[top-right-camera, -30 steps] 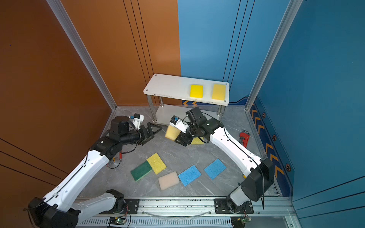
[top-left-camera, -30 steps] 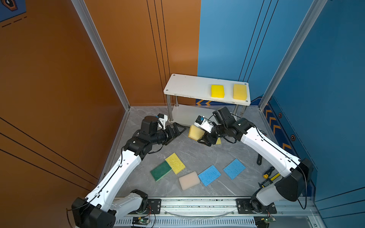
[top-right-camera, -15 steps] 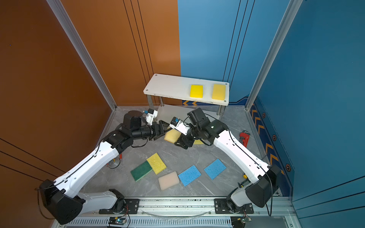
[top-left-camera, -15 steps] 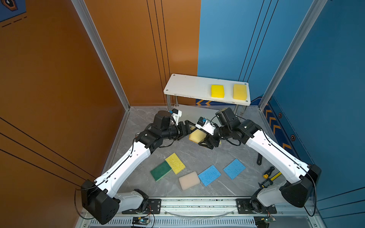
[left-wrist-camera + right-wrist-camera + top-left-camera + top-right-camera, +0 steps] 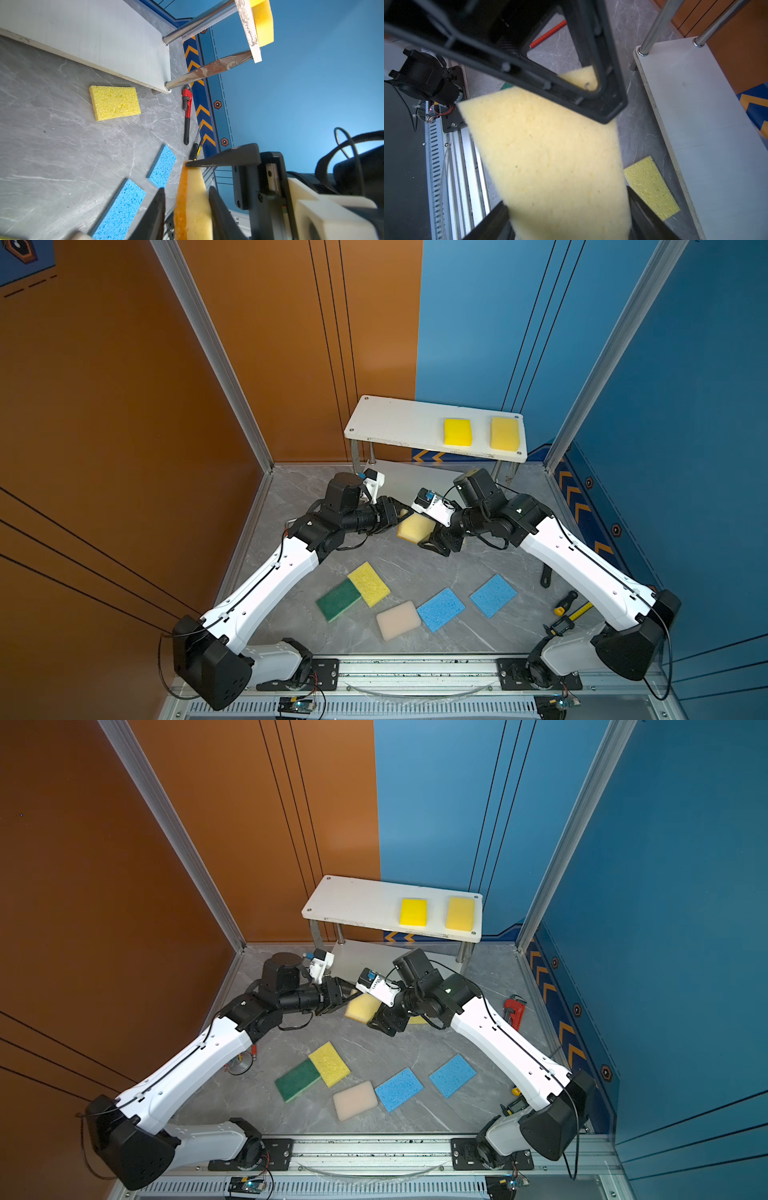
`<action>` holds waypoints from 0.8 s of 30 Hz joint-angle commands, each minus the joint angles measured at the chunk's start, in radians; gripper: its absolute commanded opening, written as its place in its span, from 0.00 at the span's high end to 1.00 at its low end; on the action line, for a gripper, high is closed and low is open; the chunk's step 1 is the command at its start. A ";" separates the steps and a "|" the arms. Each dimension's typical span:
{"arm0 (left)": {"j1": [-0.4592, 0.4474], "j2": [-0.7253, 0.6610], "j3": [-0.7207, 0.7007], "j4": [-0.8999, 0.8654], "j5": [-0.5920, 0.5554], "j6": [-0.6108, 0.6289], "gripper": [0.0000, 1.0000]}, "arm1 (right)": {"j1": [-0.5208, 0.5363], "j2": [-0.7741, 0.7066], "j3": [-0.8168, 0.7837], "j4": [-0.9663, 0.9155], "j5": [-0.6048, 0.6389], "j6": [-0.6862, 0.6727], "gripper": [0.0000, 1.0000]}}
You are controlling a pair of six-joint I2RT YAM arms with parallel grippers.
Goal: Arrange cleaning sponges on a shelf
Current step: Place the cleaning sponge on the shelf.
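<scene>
A thick yellow sponge [image 5: 415, 526] hangs above the floor between both arms. My right gripper [image 5: 566, 199] holds it wide-jawed across its width. My left gripper [image 5: 186, 188] straddles its opposite edge; one finger rests on the pale face and a thin gap shows at the orange face. The shelf [image 5: 395, 423] stands behind, with two thick yellow sponges [image 5: 457, 432] [image 5: 504, 433] on its top board. On the floor lie a dark green sponge [image 5: 338, 599], a pale-yellow one [image 5: 369, 584], a pinkish-beige one [image 5: 398, 620] and two blue ones [image 5: 441, 609] [image 5: 493, 595]. Another pale-yellow sponge [image 5: 115, 102] lies beside the lower board [image 5: 93, 31].
A red wrench [image 5: 514, 1011] lies by the right wall. A black-and-yellow screwdriver [image 5: 565, 601] and a caliper [image 5: 561, 624] sit near the right arm's base. A red-handled tool [image 5: 253, 1050] lies under the left arm. Walls close in on three sides.
My left arm has swung right to the sponge held by the right gripper, and its jaws have narrowed around the sponge's edge. The right gripper has shifted slightly with the sponge.
</scene>
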 commanded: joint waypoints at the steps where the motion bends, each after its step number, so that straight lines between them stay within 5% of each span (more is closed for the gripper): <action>1: -0.008 0.006 0.030 0.002 0.005 0.006 0.67 | 0.003 -0.029 0.009 -0.029 0.040 -0.005 0.23; 16: -0.005 -0.033 0.007 0.002 -0.056 -0.030 0.79 | -0.036 -0.069 0.002 0.063 0.062 0.095 0.05; 21: 0.023 -0.078 0.003 0.049 -0.115 -0.096 0.79 | -0.146 -0.176 -0.066 0.232 0.054 0.283 0.03; 24: 0.051 -0.134 -0.009 0.111 -0.224 -0.184 0.79 | -0.230 -0.295 -0.174 0.395 0.154 0.482 0.03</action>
